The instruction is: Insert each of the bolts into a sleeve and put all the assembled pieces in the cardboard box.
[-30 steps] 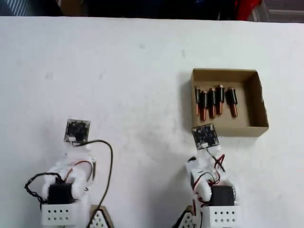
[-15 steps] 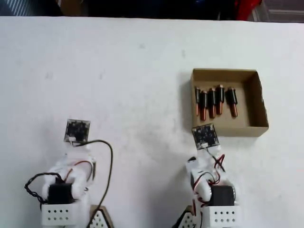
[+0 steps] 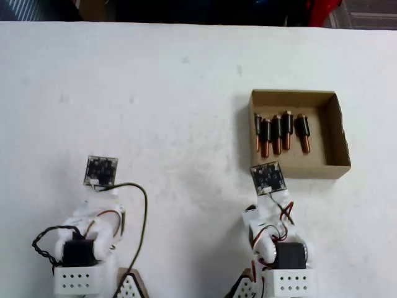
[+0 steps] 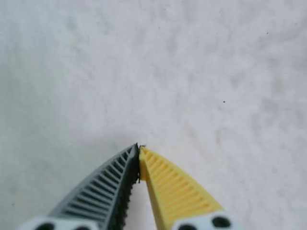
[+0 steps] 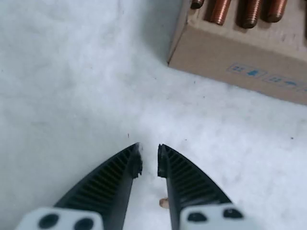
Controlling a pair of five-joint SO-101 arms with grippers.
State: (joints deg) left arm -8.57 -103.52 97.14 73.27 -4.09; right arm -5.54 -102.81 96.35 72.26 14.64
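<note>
Five assembled pieces (image 3: 280,133) lie in the cardboard box (image 3: 301,171), just at one o'clock of the right gripper (image 5: 148,160) — barely ajar, empty — and the left gripper (image 4: 139,151) is closed on nothing; any forward swing by the right arm could shove the box.

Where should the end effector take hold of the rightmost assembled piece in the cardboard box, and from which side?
Probably from above, closing across the black sleeve of the rightmost piece. It lies flat, with bare floor on its right; the cardboard box walls block a side approach.
</note>
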